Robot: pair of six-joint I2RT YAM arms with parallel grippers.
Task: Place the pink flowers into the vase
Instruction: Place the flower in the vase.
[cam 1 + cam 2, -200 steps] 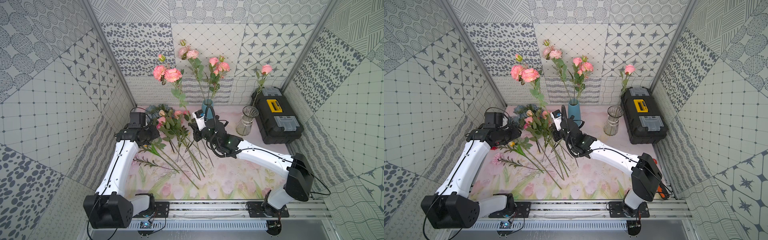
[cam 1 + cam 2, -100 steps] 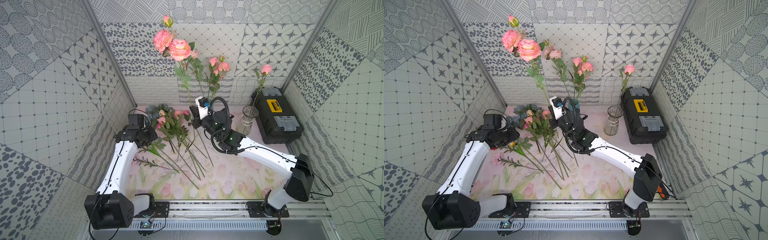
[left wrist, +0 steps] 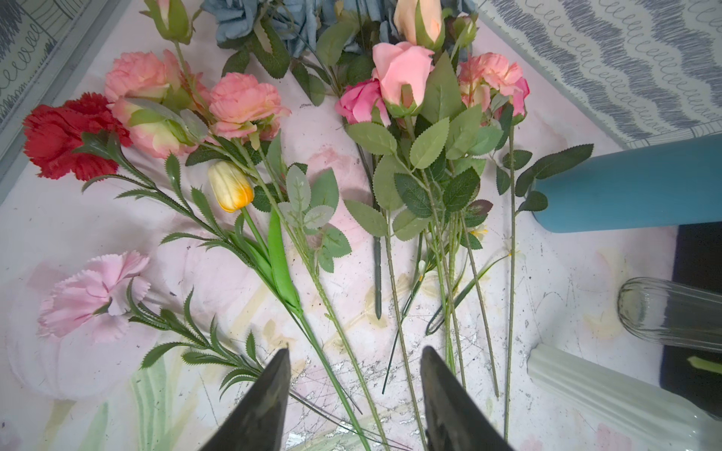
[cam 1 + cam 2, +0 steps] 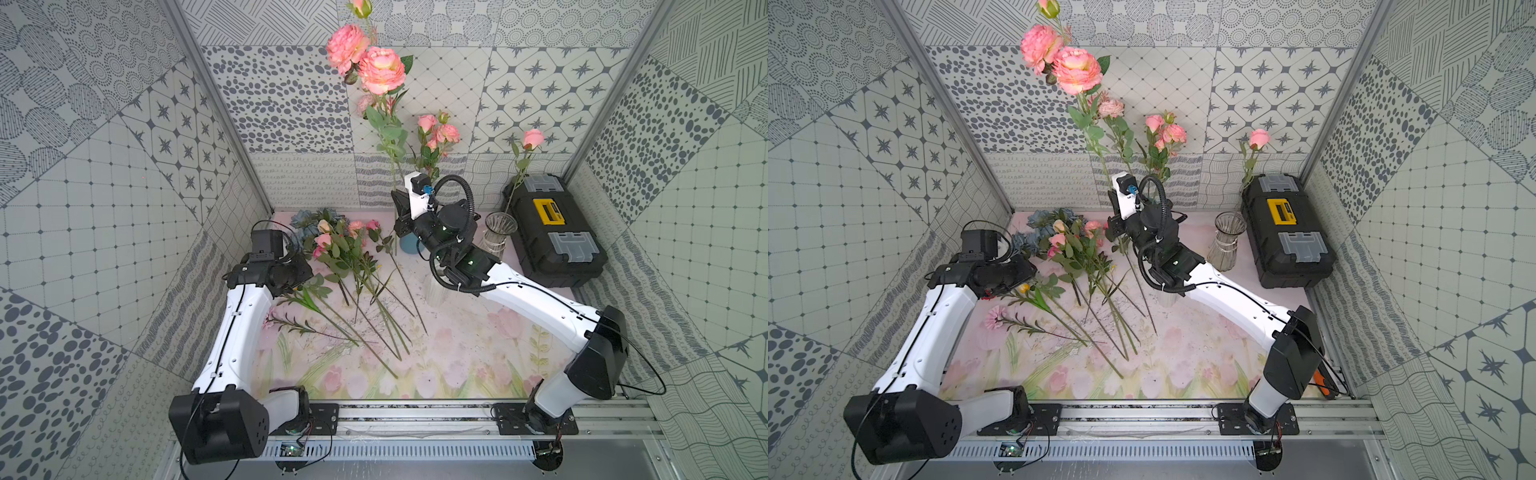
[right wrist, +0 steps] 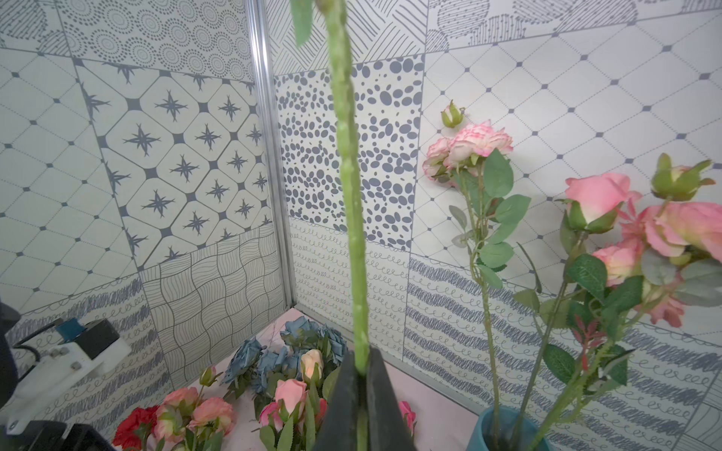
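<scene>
Your right end effector is squeezed tight on the green stem of a tall pink flower — the flower stands straight up, its blooms high in the air, close beside the blue vase. Other pink flowers stand in that vase. Your left end effector has its two fingers apart and holds nothing — it hangs well above the stems of the loose flowers lying on the bench
</scene>
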